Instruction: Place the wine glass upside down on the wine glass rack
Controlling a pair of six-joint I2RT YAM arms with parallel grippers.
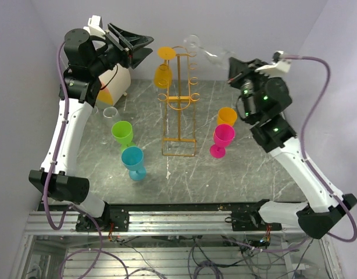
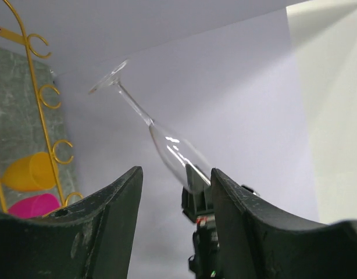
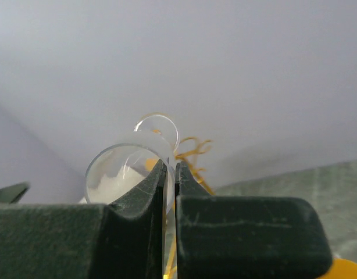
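Evidently the right gripper (image 1: pixel 232 68) is clamped on the thin bowl wall of the clear wine glass (image 1: pixel 204 52). The glass hangs tilted in the air, its foot pointing toward the top of the wine glass rack (image 1: pixel 178 107). The left gripper (image 1: pixel 135 46) stands spread and empty across the rack. The glass looks light, rigid, slick and brittle. A pinch on the wall may slip or crack it, so the stem seems the safer hold.

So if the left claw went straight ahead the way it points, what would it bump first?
Probably the clear wine glass pinched in the right claw; its bowl sits straight ahead between the left claw's open fingers. Depth is hard to judge.
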